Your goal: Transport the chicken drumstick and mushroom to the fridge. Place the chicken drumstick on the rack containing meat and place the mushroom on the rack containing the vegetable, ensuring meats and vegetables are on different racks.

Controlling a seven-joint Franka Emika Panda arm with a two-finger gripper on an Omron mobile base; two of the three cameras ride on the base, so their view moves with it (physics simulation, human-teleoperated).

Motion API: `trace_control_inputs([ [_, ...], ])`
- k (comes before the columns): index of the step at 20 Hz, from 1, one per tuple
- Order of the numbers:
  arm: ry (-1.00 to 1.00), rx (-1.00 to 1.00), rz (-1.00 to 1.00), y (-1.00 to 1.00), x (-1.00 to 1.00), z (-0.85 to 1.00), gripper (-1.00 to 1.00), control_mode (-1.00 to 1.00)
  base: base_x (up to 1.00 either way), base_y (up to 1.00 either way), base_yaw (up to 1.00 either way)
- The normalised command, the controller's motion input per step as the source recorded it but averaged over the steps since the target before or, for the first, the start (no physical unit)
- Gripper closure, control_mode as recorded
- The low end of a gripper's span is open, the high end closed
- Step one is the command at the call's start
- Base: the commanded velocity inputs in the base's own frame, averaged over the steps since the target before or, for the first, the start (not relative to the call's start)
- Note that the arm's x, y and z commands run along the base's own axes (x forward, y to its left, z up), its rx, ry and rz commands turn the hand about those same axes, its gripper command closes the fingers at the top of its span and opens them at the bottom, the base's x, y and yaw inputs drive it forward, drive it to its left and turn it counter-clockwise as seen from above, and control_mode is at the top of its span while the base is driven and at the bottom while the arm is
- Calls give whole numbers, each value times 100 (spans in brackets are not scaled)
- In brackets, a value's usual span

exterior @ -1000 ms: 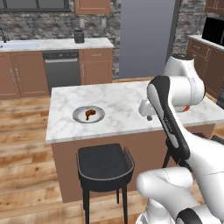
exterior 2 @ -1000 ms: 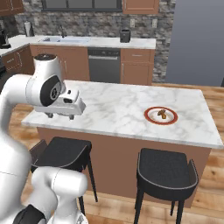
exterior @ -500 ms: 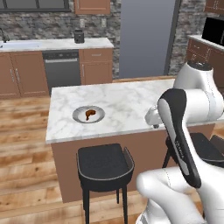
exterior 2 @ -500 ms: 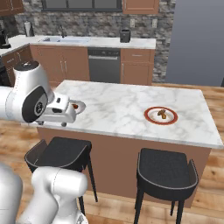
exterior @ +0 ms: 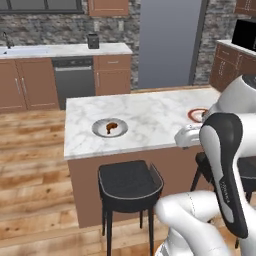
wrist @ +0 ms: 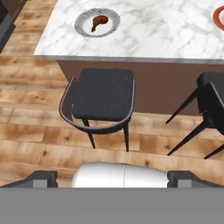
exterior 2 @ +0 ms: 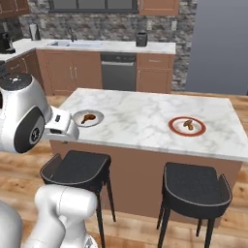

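Left base view: drumstick (exterior: pixel 111 127) on a grey plate (exterior: pixel 98 129) at about 9 o'clock on the marble tabletop (exterior: pixel 145 116); closed grey fridge (exterior: pixel 169 42) stands behind at 12. A red-rimmed plate (exterior: pixel 193 114) peeks out at 3 o'clock, partly hidden by the arm, so what it carries can't be made out there.

Right base view fills that in: the red-rimmed plate (exterior 2: pixel 173 127) holds the mushroom (exterior 2: pixel 188 125), well apart from the drumstick (exterior 2: pixel 86 117) on its plate at 9 o'clock. Fridge (exterior 2: pixel 223 46) at 2 o'clock.

Hand view looks down over the near tabletop edge (wrist: pixel 144 51): drumstick (wrist: pixel 99 21) at 11 o'clock, a sliver of the red plate (wrist: pixel 218 15) at 2.

Fingers (wrist: pixel 42 178): spread wide, tips at the two bottom corners of the hand view, nothing between them, touching nothing. Gripper (wrist: pixel 114 181) hangs over the floor on the near side of the tabletop.

Around: two black stools (wrist: pixel 103 97) tucked against the tabletop's near side, one right below the drumstick plate, between hand and tabletop. Dishwasher (exterior 2: pixel 118 71) and sink counter (exterior 2: pixel 87 46) along the back wall.
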Motion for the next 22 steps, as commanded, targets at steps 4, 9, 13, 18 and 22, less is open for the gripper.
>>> trace_control_inputs([
  [4,0,0,0,0,0,0,-100,100,4,100,-10],
  [9,0,0,0,0,0,0,-100,100,58,100,-18],
  [13,0,0,0,0,0,0,-100,100,63,61,-17],
  [18,0,0,0,0,0,0,-100,100,61,6,-10],
  [22,0,0,0,0,0,0,-100,100,69,32,-20],
])
